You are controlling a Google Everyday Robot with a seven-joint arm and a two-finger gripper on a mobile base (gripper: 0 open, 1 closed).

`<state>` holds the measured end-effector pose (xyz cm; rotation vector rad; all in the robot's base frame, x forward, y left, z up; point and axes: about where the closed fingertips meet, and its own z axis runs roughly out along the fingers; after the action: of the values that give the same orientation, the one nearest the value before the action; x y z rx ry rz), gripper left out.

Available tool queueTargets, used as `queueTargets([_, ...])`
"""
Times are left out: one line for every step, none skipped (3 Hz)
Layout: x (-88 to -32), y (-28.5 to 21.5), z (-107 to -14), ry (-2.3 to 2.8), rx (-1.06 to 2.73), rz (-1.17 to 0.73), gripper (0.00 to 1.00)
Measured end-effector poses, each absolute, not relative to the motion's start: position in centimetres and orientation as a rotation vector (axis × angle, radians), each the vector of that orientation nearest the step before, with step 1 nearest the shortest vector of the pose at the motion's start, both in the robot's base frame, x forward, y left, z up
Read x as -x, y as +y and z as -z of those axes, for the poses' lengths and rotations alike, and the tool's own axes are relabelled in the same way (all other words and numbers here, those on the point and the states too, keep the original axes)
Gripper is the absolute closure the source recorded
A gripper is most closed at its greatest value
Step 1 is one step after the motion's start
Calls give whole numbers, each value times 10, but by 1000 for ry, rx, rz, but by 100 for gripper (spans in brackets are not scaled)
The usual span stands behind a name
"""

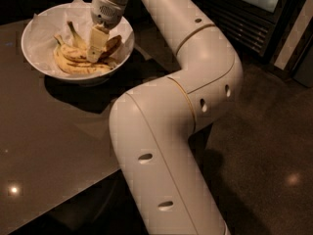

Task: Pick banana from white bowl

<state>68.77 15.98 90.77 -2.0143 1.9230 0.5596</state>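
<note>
several bananas lay together in the white bowl (30,47), which sat on the far left part of a dark table (49,146) and was lined with crumpled white paper (49,28). the banana (112,44) wanted was the brown-ended one on the right side of the pile, propped at a slant. the paler bananas (78,66) lay beside and below it toward the left. the gripper (94,50) was down inside the bowl, pointing into the pile just left of the banana. it was touching or nearly touching the fruit; which of the two could not be told. whether the gripper was spread or closed on anything could not be told either, since its pale tip merged with the fruit around it. the arm (195,87) bent across the foreground from the lower right and reached over the table edge to the bowl.

by my reading the step in hand was the grasp itself: the approach looked finished and the lift not yet begun, as the banana rested in the bowl. the next move called for a sure hold on that one fruit alone, then a straight rise clear of the rim. the risks i judged were catching a paler neighbour or the paper along with it, or the slanted banana sliding away when pressed.
</note>
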Motion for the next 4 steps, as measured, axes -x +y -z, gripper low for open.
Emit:
queueTargets([-689, 153, -904, 1935, 2014, -557, 42])
queueTargets([-692, 141, -908, 1955, 1999, -516, 61])
queueTargets([-700, 148, -907, 1940, 1971, -507, 84])
queueTargets([-706, 154, -905, 1930, 1951, -501, 100])
